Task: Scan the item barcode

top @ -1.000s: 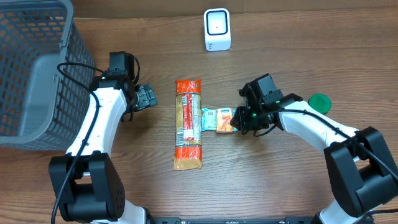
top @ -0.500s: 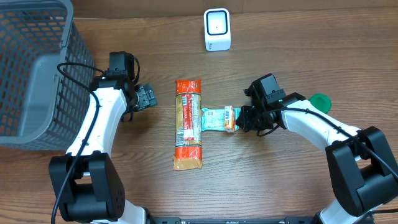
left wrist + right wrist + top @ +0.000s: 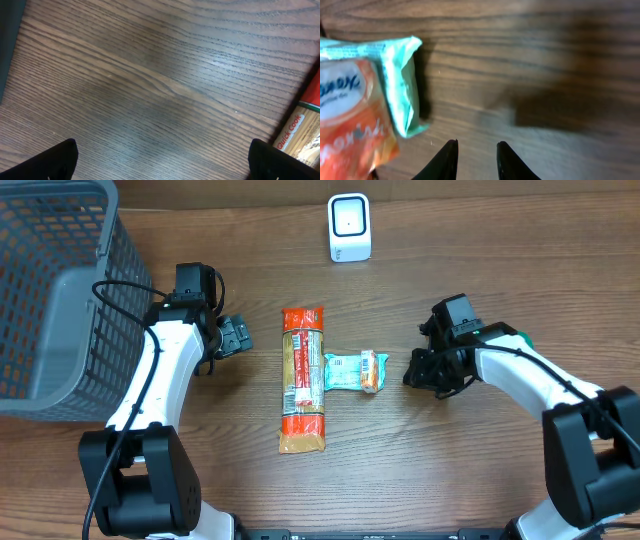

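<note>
Grey mesh basket point(image 3: 60, 330), brown wood-grain table point(image 3: 450, 480)

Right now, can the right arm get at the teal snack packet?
Probably yes. The right gripper sits just beside the snack packet, only bare table between them, jaws slightly apart and empty. The pasta pack lies on the packet's far side.

**Dark wood table under soft light**

A brown wood-grain table point(image 3: 470, 480) fills the overhead view from edge to edge, its grain running left to right. Close up from the left wrist, a pale sheen of light lies across the fine dark grain. The right wrist view shows softer, blurred grain with a shadowed patch.
</note>
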{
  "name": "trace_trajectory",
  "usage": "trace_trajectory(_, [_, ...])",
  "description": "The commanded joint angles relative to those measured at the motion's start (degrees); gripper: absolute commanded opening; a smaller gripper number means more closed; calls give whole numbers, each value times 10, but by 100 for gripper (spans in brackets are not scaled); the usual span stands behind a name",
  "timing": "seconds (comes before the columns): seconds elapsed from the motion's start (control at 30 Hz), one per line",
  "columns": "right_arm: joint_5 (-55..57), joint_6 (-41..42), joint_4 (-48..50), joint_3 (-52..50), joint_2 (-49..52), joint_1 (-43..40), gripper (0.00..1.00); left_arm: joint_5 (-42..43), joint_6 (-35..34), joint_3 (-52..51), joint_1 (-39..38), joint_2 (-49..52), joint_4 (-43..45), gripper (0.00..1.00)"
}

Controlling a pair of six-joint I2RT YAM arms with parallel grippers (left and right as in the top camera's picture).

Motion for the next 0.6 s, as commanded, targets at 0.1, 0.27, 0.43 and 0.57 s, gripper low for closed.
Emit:
trace_trajectory(0.1, [3,-9,-53,13,-25,-1,31,0,8,6,-1,-11,1,100])
trace_trajectory(0.27, [13,-50,-89,13,-42,-1,31,0,8,6,-1,-11,1,100])
trace_trajectory(0.43, [-2,-48,-89,14,-115,-1,38,0,8,6,-1,-11,1,100])
trace_trajectory(0.57, [-33,-48,-92,23,-152,3,43,0,8,6,-1,-11,1,100])
